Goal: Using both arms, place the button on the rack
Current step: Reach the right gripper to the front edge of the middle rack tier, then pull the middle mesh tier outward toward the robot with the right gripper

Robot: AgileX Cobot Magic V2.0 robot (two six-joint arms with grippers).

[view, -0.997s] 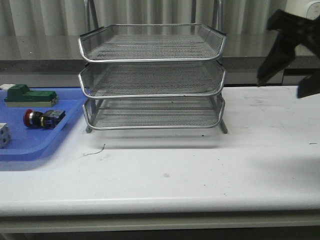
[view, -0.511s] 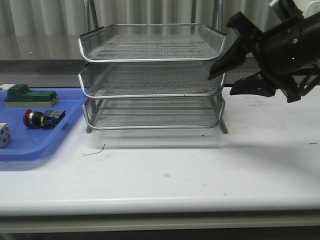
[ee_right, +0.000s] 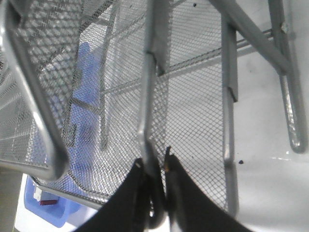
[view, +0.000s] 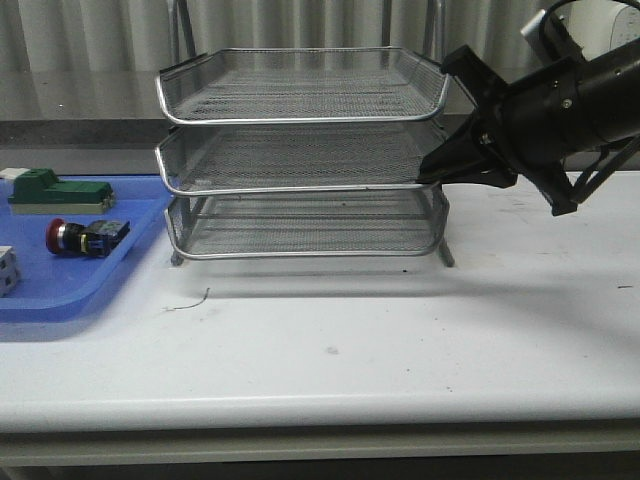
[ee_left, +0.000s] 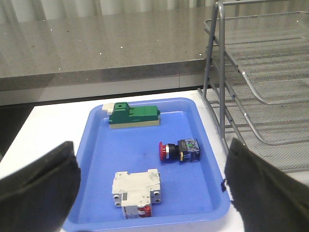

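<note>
button: lying on its side in the blue tray, red cap facing left, well left of the rack

rack: three mesh tiers, standing mid-table

right gripper: jaws pinched down on the middle tier's chrome rim at the rack's right corner

left gripper: spread wide, held up short of the blue tray, gripping nothing

other stuff in tray: green-and-beige block, white breaker

writing: nothing readable tbh, any labels are too small

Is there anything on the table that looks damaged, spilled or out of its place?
Nothing stands out. The rack stands upright, its three trays level. The button lies on its side in the blue tray. The right tool pinches the middle tray's rim.
</note>
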